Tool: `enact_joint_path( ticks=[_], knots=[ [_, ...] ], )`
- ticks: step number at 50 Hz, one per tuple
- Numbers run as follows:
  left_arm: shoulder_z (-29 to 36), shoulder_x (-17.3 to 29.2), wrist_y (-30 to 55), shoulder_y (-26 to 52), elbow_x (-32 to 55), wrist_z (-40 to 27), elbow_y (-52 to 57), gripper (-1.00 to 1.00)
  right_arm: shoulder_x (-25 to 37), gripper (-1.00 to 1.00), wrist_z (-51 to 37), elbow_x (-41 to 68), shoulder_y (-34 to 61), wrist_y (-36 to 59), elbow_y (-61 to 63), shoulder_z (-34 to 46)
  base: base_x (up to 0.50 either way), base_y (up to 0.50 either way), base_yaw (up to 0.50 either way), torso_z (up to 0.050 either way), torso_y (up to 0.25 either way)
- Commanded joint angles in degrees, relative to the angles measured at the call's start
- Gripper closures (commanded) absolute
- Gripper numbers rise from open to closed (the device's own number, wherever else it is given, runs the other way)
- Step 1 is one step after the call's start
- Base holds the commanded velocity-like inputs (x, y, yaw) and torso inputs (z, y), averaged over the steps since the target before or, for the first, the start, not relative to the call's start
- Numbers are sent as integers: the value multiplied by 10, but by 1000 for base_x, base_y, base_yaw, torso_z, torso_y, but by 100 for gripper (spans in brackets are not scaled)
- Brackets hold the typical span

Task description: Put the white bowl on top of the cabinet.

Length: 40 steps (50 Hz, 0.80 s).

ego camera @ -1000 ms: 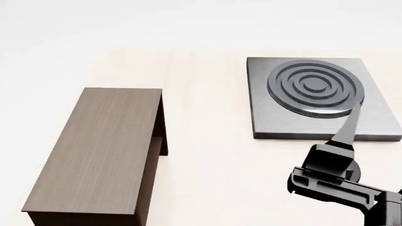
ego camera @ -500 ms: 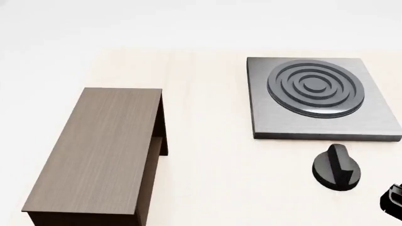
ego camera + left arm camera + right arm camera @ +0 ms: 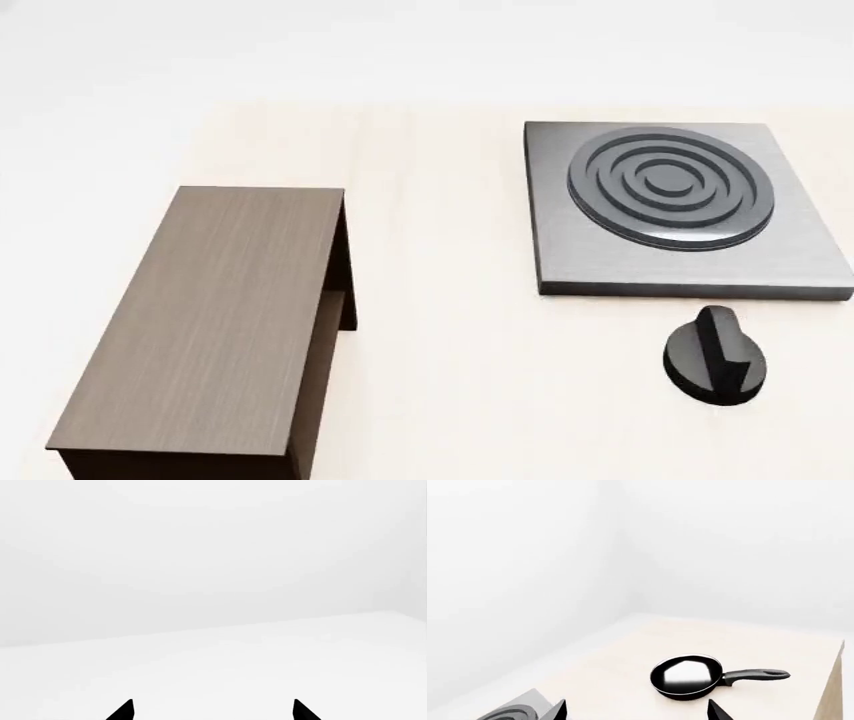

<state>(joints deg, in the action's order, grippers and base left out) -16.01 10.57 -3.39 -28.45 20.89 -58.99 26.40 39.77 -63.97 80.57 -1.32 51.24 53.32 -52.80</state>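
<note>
One cabinet (image 3: 207,325), one grey stove plate (image 3: 681,210) and one black knob (image 3: 718,355) are counted on the pale table (image 3: 454,380) in the head view; one black frying pan (image 3: 688,677) is seen from the right wrist. The white bowl is seen in no view. Both the left gripper (image 3: 212,711) and right gripper (image 3: 637,711) are recorded with tips spread wide, nothing between. Compared with half a second ago, the right gripper is gone from the head view's edge.
</note>
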Motion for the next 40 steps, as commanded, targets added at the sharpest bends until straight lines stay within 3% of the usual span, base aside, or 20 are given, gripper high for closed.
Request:
enact_joint_path(
  ticks=[1, 16, 28, 40],
  knots=[
    [-1, 8, -21, -2, 26, -16, -4, -100, -1, -100, 9, 7, -39, -1, -23, -57, 0, 0, 0, 0, 0],
    [2, 10, -21, 1, 26, -18, -7, -100, 1, -100, 52, -57, -65, 5, -99, -84, 0, 0, 0, 0, 0],
    [3, 12, -20, 2, 27, -20, -8, -100, -1, -100, 72, -107, -65, -2, -137, -57, 0, 0, 0, 0, 0],
    [5, 13, -21, 2, 27, -21, -9, -100, -6, -100, 47, -75, -62, 8, -138, -65, 0, 0, 0, 0, 0]
  ],
)
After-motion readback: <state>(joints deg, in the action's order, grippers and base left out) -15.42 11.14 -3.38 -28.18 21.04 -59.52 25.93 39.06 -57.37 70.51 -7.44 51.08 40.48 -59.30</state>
